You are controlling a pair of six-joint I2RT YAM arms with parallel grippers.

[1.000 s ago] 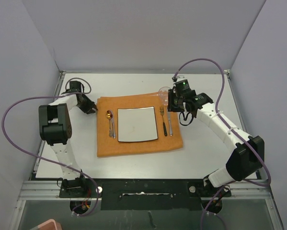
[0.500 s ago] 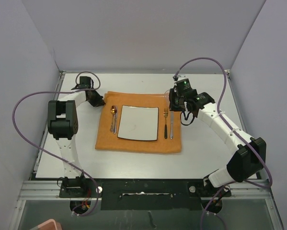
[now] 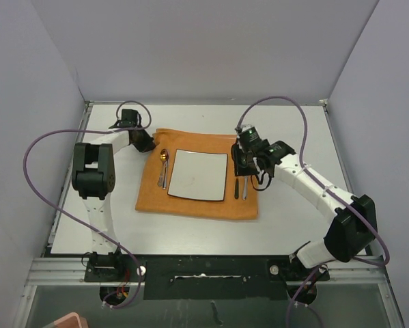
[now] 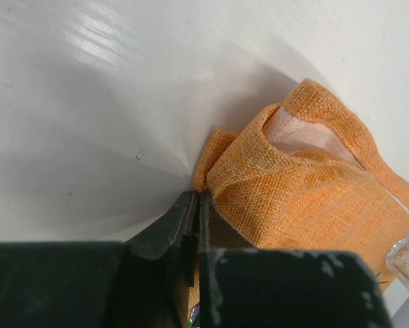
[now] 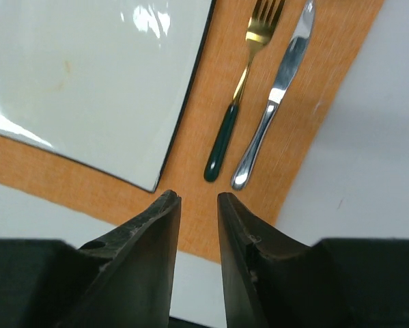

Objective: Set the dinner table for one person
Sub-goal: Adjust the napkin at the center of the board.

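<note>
Tabletop [image 4: 88, 123] lies under left gripper [image 4: 194, 203] pinching mat [image 4: 306, 195].

Looking down past our right gripper [image 5: 197, 201], we see its two dark fingers [image 5: 149, 253] standing a little apart with nothing between them. Beyond them lies the orange mat [image 5: 190, 147], spread on the white dinner table [image 5: 354, 150]. A square white plate [image 5: 88, 75] sits on the mat at upper left. Just beside it on the right lies a fork [image 5: 240, 96] with a gold head and a dark handle, and next to that a silver knife [image 5: 272, 96], both tilted alike, handles towards us.
</note>
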